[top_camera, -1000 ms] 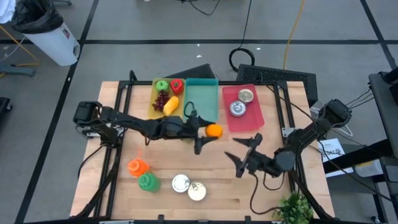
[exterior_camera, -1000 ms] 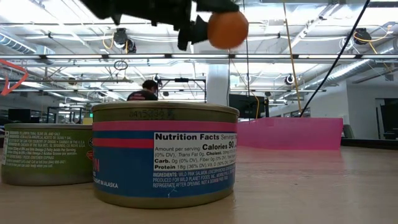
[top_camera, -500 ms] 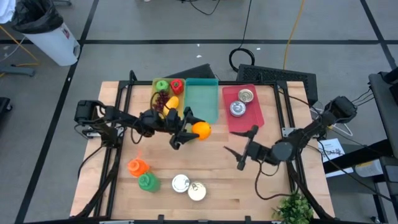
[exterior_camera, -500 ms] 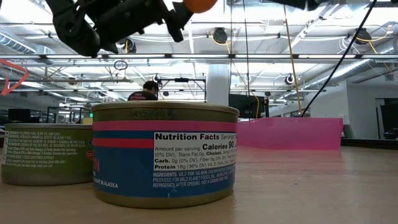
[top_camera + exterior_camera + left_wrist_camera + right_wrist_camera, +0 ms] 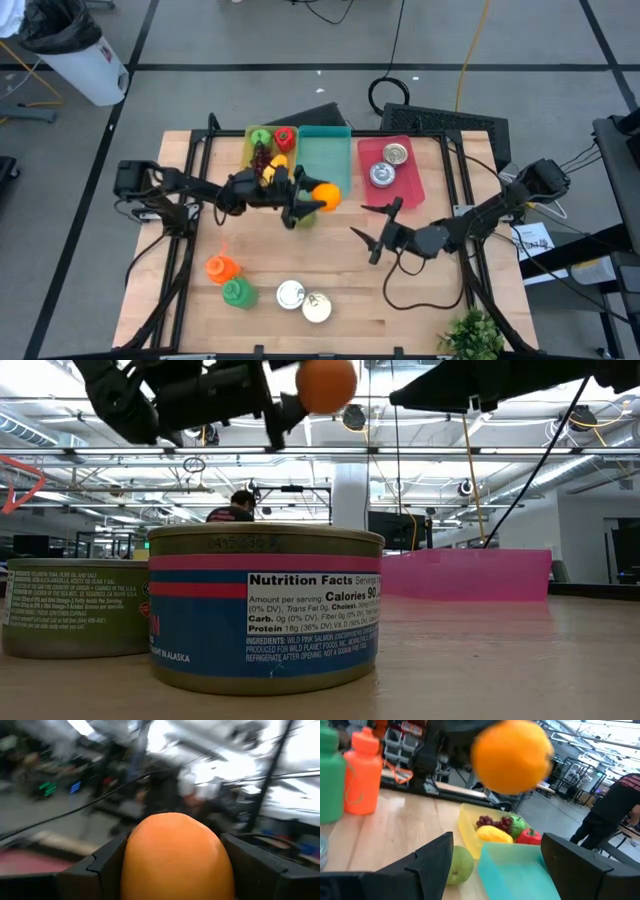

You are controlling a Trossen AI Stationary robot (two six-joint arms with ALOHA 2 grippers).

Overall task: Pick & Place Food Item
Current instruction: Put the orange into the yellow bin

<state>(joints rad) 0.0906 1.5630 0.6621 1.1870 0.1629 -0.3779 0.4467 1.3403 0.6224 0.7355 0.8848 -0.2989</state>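
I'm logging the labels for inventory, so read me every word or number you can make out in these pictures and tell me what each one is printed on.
"Nutrition Facts": blue and pink can, low view.
"Calories 90": same can.
"Protein 18g": same can.
"IN ALASKA": same can, lower left of its label.
Its ingredients lines are too small to read fully.
Green can: white print, too small to read.
Cans in the pink tray: no legible text.

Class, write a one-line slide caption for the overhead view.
Left claw carries an orange beside the yellow fruit tray; the right claw waits open.
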